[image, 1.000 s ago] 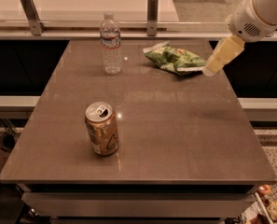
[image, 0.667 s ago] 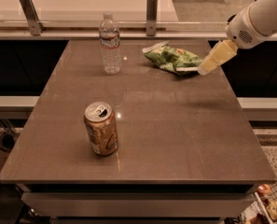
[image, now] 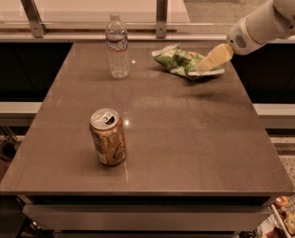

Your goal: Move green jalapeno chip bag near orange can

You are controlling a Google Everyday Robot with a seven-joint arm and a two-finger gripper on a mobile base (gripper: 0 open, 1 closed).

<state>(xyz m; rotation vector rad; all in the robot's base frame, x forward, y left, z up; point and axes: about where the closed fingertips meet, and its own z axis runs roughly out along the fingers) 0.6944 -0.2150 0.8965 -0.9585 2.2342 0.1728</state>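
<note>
Your gripper [image: 204,65] is at the far right part of the table [image: 196,133], about 1 o'clock from the table centre. It comes down at a slant from the white arm [image: 268,19], which enters from 2 o'clock. Its tip is on or just over the right end of the green jalapeno chip bag [image: 178,59]. I cannot tell from this view if the gripper is released or clenched, and I also cannot tell if it really touches the bag or only hangs just above it.

The bag lies flat on the table, and most of it is at 9 o'clock from the gripper. It does not look lifted. Further in the same 9 o'clock direction, apart from the bag, a clear water bottle [image: 117,46] stands upright.

The orange can [image: 108,136] stands upright in the near left part of the table, about 7 o'clock from the gripper and well apart from the bag.

For the progress, I judge that you are only at the reaching or grasping step. The bag is not yet moved toward the can. What is left for you: take a sure hold of the bag, carry it across the table toward 7 o'clock, and put it down near the can without knocking the can over.
</note>
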